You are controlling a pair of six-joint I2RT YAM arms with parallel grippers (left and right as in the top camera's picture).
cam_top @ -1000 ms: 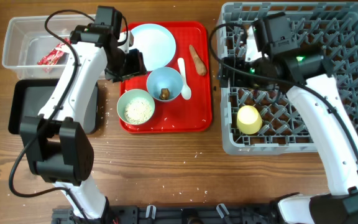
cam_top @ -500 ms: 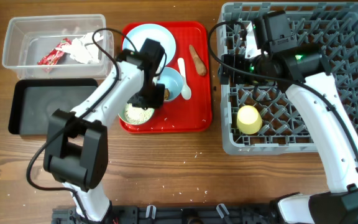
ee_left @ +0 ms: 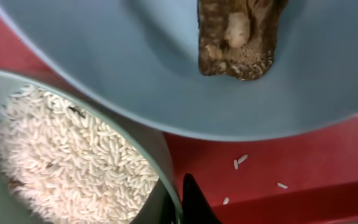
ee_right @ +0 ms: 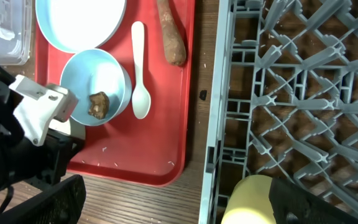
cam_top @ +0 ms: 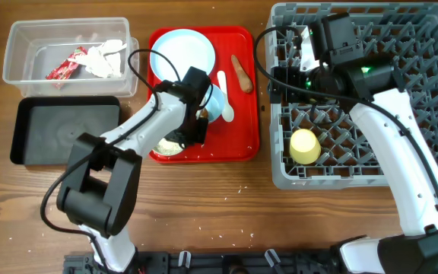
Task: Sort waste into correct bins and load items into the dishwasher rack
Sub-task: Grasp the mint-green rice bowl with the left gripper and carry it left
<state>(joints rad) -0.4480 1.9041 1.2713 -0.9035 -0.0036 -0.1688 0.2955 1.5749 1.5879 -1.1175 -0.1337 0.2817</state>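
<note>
My left gripper (ee_left: 178, 198) is shut on the rim of the pale green bowl (ee_left: 160, 165), which holds white rice (ee_left: 67, 162). Overhead, this gripper (cam_top: 194, 128) is low over the red tray and the arm hides most of the green bowl (cam_top: 170, 144). Right behind it sits the pale blue bowl (cam_top: 217, 106) with a brown food lump (ee_left: 238, 37). The plate (cam_top: 181, 53), white spoon (cam_top: 224, 95) and carrot-like stick (cam_top: 242, 72) lie on the tray. My right gripper (ee_right: 185, 208) hangs open over the rack's left edge, above the yellow cup (ee_right: 253, 199).
The grey rack (cam_top: 432, 46) fills the right side with the yellow cup (cam_top: 304, 146) lying in it. The clear tub (cam_top: 21, 53) at the back left holds a red-and-white wrapper (cam_top: 65, 65) and crumpled paper (cam_top: 105, 61). The black tray (cam_top: 59, 129) lies in front of it. Loose rice dots the red tray (cam_top: 242, 144).
My left arm swung from beside the clear tub to the front of the red tray, came down and shut on the green bowl's rim. The right arm has not moved.
</note>
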